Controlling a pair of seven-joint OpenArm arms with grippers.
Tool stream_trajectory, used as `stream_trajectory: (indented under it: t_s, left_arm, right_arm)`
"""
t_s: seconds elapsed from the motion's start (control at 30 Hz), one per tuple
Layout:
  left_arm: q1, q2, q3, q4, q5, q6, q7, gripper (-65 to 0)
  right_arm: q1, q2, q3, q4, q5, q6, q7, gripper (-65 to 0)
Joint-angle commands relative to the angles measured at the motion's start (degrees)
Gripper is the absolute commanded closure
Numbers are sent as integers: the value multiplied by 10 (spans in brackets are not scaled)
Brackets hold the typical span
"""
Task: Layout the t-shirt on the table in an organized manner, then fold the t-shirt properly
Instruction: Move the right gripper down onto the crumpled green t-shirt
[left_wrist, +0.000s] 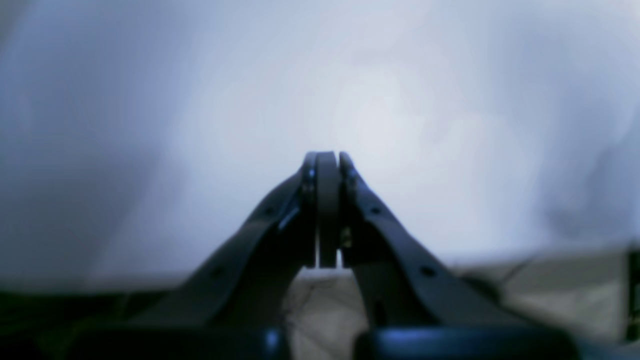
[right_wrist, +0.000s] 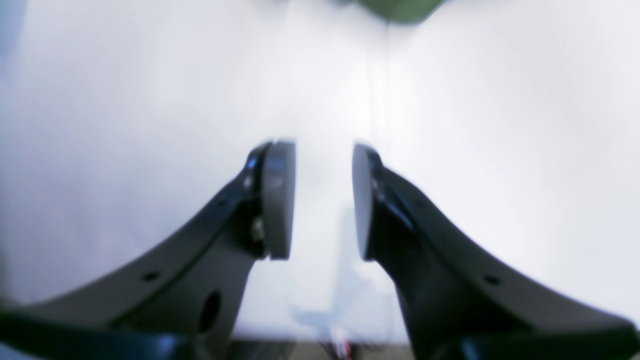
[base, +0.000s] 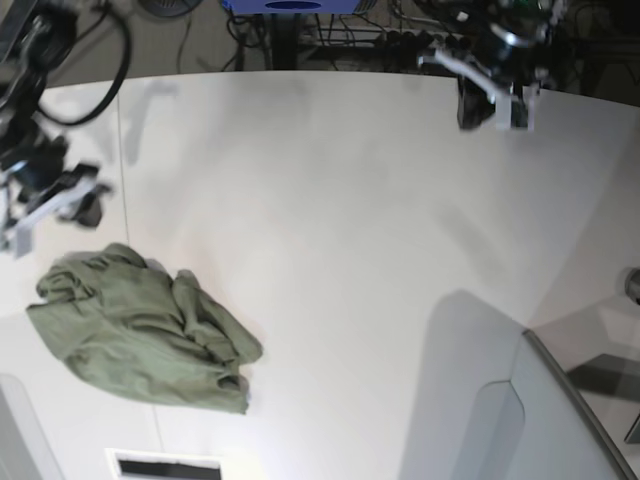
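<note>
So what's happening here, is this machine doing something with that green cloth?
A two-armed robot is meant to lay out and fold the olive-green t-shirt, which lies crumpled in a heap on the white table. Neither arm holds it right now. The right gripper hangs open beside the shirt with nothing between its fingers. The left gripper is shut and empty, off at the table's far side. No folding has begun.

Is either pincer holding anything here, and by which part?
Nothing is held: the left pincer is shut empty, the right pincer open, the t-shirt crumpled on the table.
</note>
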Motion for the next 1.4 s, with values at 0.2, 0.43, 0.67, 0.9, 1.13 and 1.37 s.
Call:
stream_trajectory:
  t_s: [0.2, 0.43, 0.67, 0.9, 1.13, 1.37]
  left_arm:
    - [-152, -10, -4, -5, -60, 4, 114, 0]
    - [-203, -13, -3, -9, -59, 4, 117, 0]
    - [-241, -20, -5, -54, -60, 4, 116, -36]
    - [-252, -20, -4, -69, -60, 4, 116, -23]
    - [-251, -20, -4, -69, -59, 4, 116, -25]
    - [-246, -20, -3, -69, -59, 4, 116, -25]
  right_arm:
    - [195, 71, 78, -233, 24, 55, -31, -290]
    - [297, 100, 76, -414, 24, 85, 23, -383]
    - [359, 100, 45, -535, 23, 83, 86, -398]
    - [344, 99, 49, -560, 24, 80, 124, -396]
    - [319, 99, 49, -545, 24, 79, 125, -396]
    - [312, 100, 50, -544, 23, 79, 126, -396]
